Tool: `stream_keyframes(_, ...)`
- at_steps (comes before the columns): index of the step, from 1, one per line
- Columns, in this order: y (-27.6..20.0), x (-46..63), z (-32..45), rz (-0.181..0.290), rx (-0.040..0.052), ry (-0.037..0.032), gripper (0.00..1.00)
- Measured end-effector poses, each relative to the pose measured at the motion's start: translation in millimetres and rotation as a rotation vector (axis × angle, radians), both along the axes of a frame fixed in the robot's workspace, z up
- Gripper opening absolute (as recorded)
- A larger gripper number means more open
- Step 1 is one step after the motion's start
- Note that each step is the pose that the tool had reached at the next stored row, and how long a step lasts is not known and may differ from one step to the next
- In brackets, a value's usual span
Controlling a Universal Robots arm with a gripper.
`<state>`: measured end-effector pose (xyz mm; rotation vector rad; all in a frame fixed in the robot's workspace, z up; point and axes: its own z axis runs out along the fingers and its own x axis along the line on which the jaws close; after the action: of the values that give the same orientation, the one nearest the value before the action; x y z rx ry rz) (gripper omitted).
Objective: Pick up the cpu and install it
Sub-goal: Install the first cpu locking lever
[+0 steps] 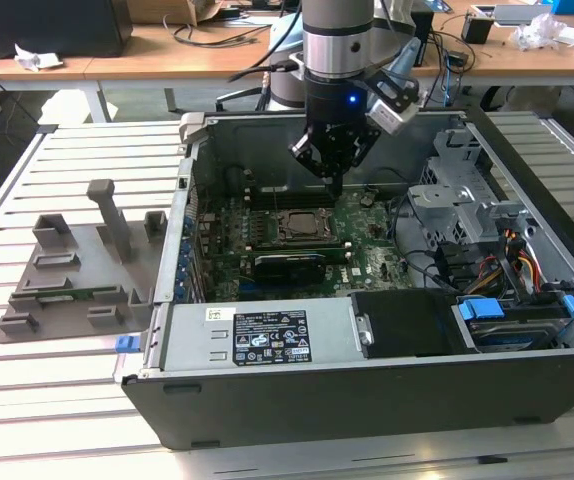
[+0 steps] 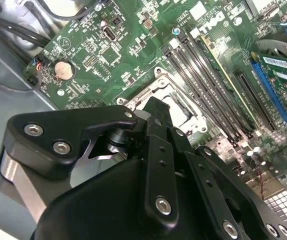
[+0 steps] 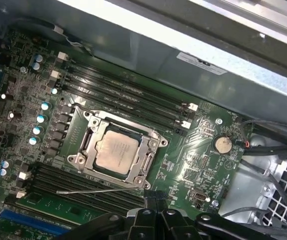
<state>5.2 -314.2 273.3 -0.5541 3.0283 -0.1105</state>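
Exterior view: black two-finger gripper point(image 1: 336, 186) hanging low inside the open grey steel computer case point(image 1: 367, 400), near the upper middle of the frame. Tips drawn together to a point, nothing between them. Just below, slightly toward the exterior view's left, the black square socket frame point(image 1: 301, 226) with metal bracket, on the green motherboard point(image 1: 372, 262). Hard to tell from here what lies in the socket. Outside the case, on the exterior view's left, a grey moulded parts tray point(image 1: 77, 250).

First wrist view: settles that doubt. Small flat square cpu point(image 3: 116, 150) with silvery-grey metal top lying inside the socket frame, seemingly flat and square to it, apart from the gripper's tips just beside one corner of the frame. Thin wire retention lever point(image 3: 98, 190) loose alongside the socket, apparently unlatched. Round silver coin cell point(image 3: 222, 145) near by.

Second wrist view: finger linkage up close, closed and empty, with most of the socket hidden behind it. Of little use for judging the chip.

For the seating in hand, go by the first wrist view: look for an even pale rim all round and no raised corner. Keep the closed tips off the metal top and clear of the wire lever and the long black memory slots point(image 3: 128, 95).
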Motion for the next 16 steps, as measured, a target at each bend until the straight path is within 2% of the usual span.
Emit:
stream_keyframes(7,0.0,0.0,0.0,0.065,0.0,0.0,0.11)
stream_keyframes(11,0.0,0.0,0.0,0.07,0.0,0.0,0.11)
stream_keyframes(16,0.0,0.0,0.0,-0.004,0.0001,0.0,0.11)
